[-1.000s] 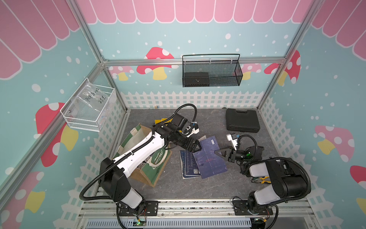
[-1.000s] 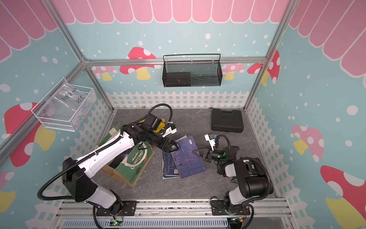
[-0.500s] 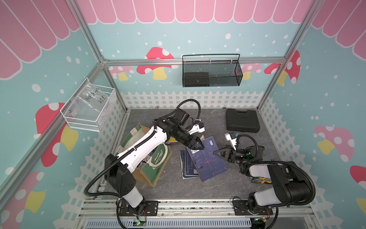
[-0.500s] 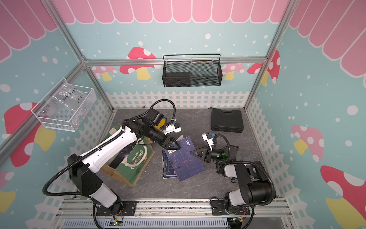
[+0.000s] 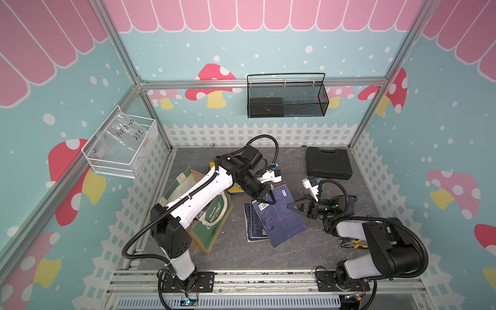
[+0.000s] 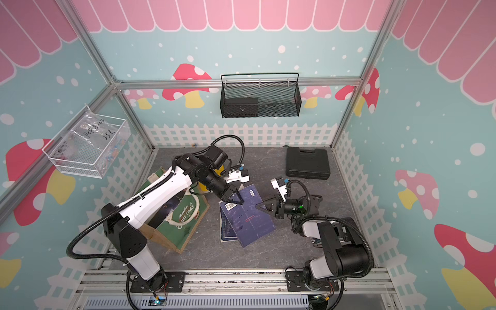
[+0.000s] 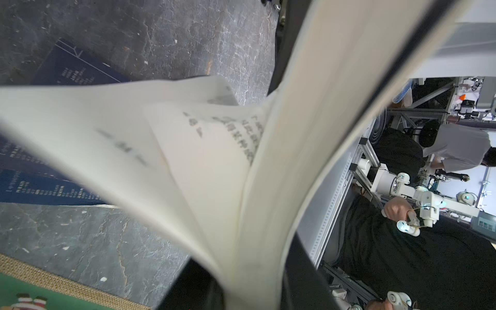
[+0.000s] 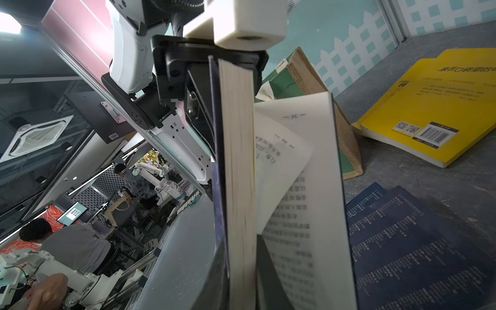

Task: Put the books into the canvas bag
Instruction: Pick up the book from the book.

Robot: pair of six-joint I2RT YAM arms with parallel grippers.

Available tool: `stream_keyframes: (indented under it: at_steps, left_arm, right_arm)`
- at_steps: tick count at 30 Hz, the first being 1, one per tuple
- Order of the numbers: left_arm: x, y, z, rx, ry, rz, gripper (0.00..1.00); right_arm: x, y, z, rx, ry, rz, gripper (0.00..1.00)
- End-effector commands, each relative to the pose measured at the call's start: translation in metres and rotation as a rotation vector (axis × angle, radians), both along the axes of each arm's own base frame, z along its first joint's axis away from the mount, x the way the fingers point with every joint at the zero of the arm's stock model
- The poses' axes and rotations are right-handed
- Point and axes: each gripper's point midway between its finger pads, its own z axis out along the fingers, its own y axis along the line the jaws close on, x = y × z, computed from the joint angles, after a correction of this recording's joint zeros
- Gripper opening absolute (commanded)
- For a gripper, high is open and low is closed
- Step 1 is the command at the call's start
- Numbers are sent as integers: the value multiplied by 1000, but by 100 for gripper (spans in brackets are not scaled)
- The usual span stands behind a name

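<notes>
The left gripper (image 5: 267, 200) and right gripper (image 5: 290, 207) both clench one navy book (image 5: 280, 217); the canvas bag (image 5: 212, 233) lies beyond the left gripper, by the tabletop's (image 5: 241, 257) left edge.

Tilted navy book (image 5: 279, 217), pages fanned, beside upright green-fronted canvas bag (image 5: 212, 231)
</notes>
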Motion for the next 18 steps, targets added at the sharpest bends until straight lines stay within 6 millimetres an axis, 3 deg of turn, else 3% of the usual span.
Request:
stream_keyframes:
  at_steps: [1, 2, 6, 12, 18]
  left_arm:
    - [-2, -7, 24, -49, -74, -44, 0]
    - [-1, -6, 27, -45, -88, -40, 0]
    - [10, 4, 37, 1, -180, 21, 0]
    - [49, 45, 66, 146, -411, 260, 0]
    - [74, 106, 116, 172, -525, 578, 0]
  right_arm:
    - [-11, 0, 29, 61, -248, 6, 25]
    - [-9, 0, 28, 60, -241, 5, 35]
    - [1, 2, 26, 57, -219, -5, 99]
    - [32, 7, 37, 64, -231, -35, 99]
    - [103, 16, 39, 34, -181, -126, 100]
